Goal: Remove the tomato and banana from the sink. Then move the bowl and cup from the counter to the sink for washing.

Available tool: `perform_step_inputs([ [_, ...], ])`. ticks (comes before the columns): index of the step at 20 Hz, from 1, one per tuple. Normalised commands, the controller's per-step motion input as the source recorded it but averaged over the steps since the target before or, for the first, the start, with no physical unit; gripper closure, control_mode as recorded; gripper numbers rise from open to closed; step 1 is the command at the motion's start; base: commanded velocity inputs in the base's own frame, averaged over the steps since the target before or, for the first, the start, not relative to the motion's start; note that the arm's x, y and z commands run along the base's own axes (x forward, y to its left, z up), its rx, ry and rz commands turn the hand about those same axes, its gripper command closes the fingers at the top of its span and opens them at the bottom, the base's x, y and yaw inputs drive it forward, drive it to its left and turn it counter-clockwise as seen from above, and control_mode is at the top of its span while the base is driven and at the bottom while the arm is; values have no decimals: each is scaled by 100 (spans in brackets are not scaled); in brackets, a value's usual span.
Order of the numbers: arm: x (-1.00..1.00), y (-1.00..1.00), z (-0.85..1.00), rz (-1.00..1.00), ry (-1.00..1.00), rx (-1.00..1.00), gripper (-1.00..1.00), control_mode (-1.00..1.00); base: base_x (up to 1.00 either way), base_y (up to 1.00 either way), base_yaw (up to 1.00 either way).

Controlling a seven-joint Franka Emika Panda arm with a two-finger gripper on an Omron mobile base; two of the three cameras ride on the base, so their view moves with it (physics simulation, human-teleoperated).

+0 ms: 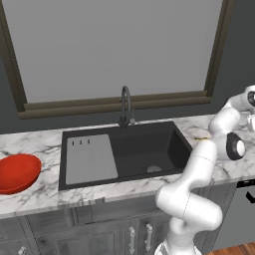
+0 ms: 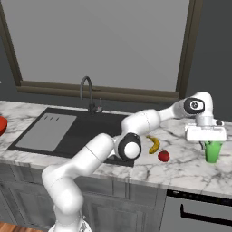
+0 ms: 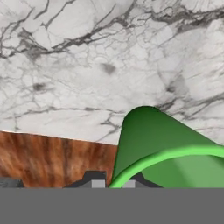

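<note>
The green cup (image 2: 212, 152) stands at the far right of the marble counter (image 2: 181, 170). My gripper (image 2: 205, 144) comes down on its left rim. In the hand view my gripper (image 3: 113, 181) is shut on the cup (image 3: 166, 144), the rim running between the two dark fingertips. The yellow banana (image 2: 154, 144) and the red tomato (image 2: 164, 156) lie on the counter between the black sink (image 2: 27, 141) and the cup. The sink (image 1: 172, 130) has nothing in its basin. The red bowl (image 1: 17, 172) rests on the counter left of the sink.
A dark curved faucet (image 1: 125, 104) rises behind the sink, under a large window. The counter's front edge runs just past the cup, with wood floor (image 3: 52, 157) below it. A dark appliance handle (image 2: 204, 213) sits under the counter on the right.
</note>
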Motion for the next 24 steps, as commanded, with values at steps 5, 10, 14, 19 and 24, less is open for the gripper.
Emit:
perform_step_inputs([
  [5, -15, 30, 27, 0, 0, 10, 100, -100, 0, 0, 0],
  [10, -22, 32, 24, 0, 0, 11, 100, -100, 0, 0, 0],
  [14, -27, 30, 21, 0, 0, 8, 100, -100, 0, 0, 0],
  [19, -29, 29, 22, 0, 0, 4, 100, -100, 0, 0, 0],
  [24, -31, 36, 13, 0, -6, 0, 100, -100, 0, 0, 0],
])
